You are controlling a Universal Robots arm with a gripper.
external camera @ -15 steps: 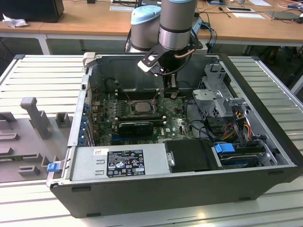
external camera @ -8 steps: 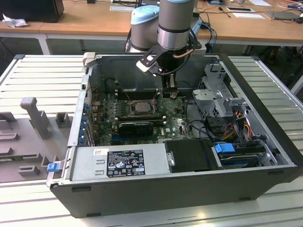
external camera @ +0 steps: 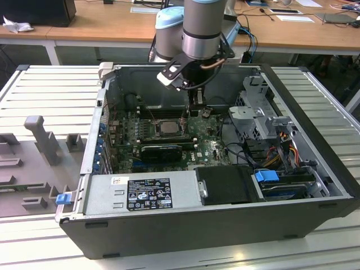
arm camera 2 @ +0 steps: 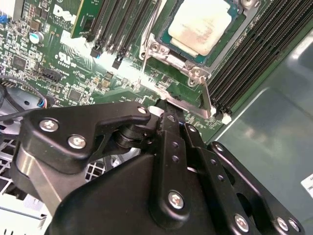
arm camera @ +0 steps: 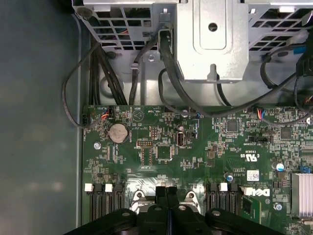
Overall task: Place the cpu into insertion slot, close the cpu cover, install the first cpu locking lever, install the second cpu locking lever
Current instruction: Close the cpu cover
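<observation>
cpu sits flat in slot, mid-board, toward the back wall of the case. cover stands raised at the slot's edge. fingers drawn together, no gap, tips at the cover's rim; pinching it or not, cannot tell. risk: cover slips off the tips and drops hard onto cpu; memory slots close beside could get clipped. case rests mid-tabletop, pale and slatted; wooden desks behind.

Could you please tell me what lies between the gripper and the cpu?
In the second wrist view, the insertion slot's silvery rim and a strip of green motherboard lie between the gripper and the cpu.
</observation>
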